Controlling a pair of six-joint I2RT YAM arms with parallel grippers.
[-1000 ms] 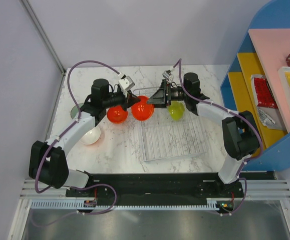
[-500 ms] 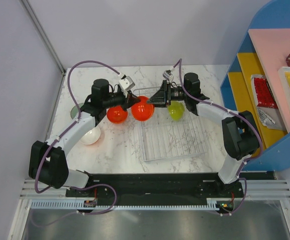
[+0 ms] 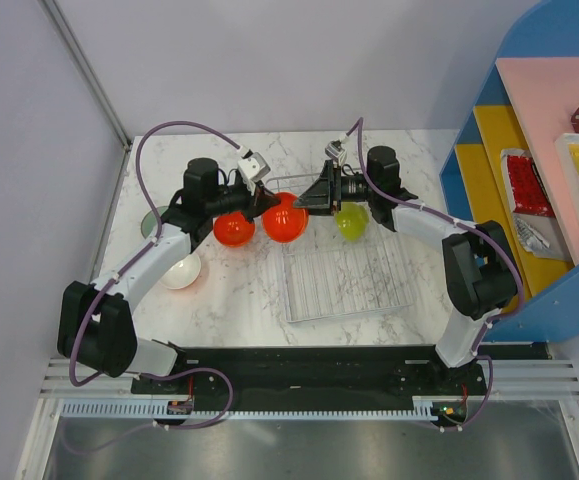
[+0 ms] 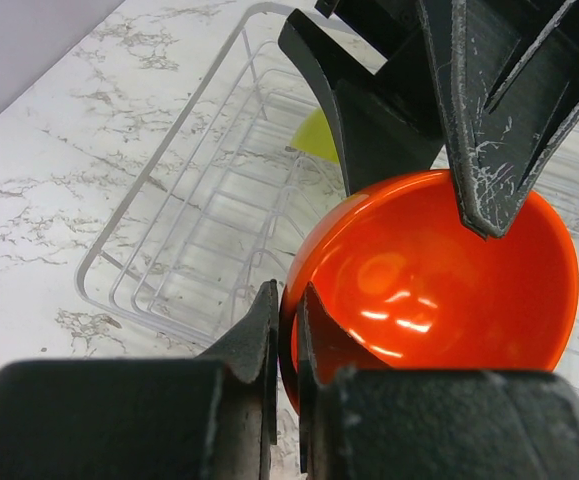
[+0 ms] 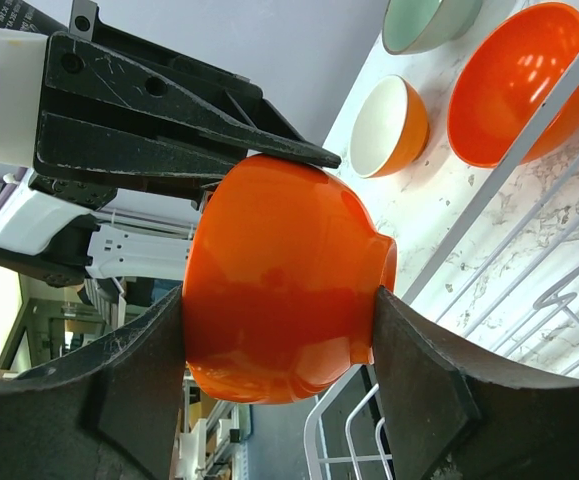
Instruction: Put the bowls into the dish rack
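A red-orange bowl (image 3: 284, 220) hangs tilted over the far left corner of the white wire dish rack (image 3: 344, 280), held from both sides. My left gripper (image 4: 287, 295) pinches its rim, one finger inside and one outside the wall. My right gripper (image 5: 279, 298) is shut across the bowl's (image 5: 279, 290) orange outside. A lime-green bowl (image 3: 351, 222) stands in the rack's far right part. Left of the rack, a second red-orange bowl (image 3: 234, 230), a white bowl (image 3: 181, 270) and a pale mint bowl (image 3: 154, 222) sit on the table.
A blue shelf unit (image 3: 529, 150) with packets stands along the right side. A grey wall (image 3: 29, 200) borders the table on the left. Both arms reach in from the near edge, and their purple cables (image 3: 169, 130) loop over the far part of the table.
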